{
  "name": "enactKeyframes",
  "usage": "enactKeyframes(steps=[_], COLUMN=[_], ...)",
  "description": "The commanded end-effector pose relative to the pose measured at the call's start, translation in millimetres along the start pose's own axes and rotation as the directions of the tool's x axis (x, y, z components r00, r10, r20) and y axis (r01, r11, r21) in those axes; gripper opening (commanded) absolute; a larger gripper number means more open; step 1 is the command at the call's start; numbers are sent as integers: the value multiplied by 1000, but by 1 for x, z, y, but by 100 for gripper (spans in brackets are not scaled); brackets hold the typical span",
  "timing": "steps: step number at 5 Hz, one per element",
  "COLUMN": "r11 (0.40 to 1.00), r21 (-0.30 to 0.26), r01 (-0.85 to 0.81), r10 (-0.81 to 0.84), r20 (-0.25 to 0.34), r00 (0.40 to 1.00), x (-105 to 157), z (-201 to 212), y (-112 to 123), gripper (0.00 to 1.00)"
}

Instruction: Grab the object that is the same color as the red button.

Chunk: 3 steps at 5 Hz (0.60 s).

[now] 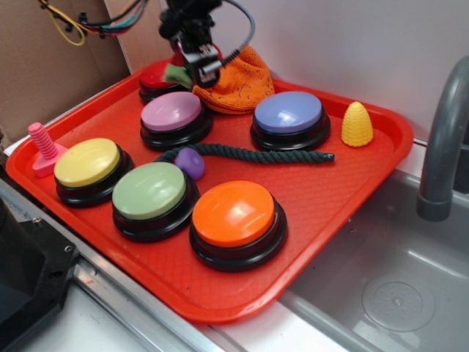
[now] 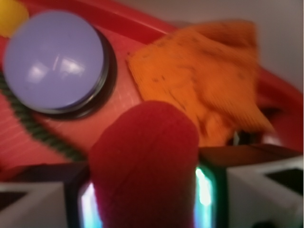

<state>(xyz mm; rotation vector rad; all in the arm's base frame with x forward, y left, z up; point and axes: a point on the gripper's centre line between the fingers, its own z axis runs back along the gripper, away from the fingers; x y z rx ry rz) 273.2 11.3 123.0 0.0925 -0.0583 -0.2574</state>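
One strawberry [image 2: 144, 166] pinched in the gripper [image 1: 192, 64]
Both fingers [image 2: 263, 183] press its sides, lifting it at the tray's [image 1: 322, 198] far left, over the red button [image 1: 157, 77], just left of the orange cloth [image 1: 238, 88]

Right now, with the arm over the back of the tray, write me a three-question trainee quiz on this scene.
1. True or false: the end effector is shut on the red plush strawberry.
2. Which button lies nearest the yellow corn toy? A) yellow button B) purple button C) green button
3. Fill in: the dark rope runs across the red tray between the purple button and the ____ button.

Key
1. True. In the wrist view the strawberry sits between the two fingers, clear of the orange knitted cloth.
2. B.
3. Orange.
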Motion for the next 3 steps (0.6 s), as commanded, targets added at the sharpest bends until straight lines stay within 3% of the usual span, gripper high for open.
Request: enactKeyframes(steps=[1, 2, 3], r11=[912, 911, 897], r21=[9, -22, 54], r01=[-410, -412, -439], r10=[407, 412, 435], r20=[86, 110, 74], r00=[909, 905, 898], x=[-42, -52, -46], z=[80, 79, 76], y=[-12, -16, -16], gripper=[0, 0, 0])
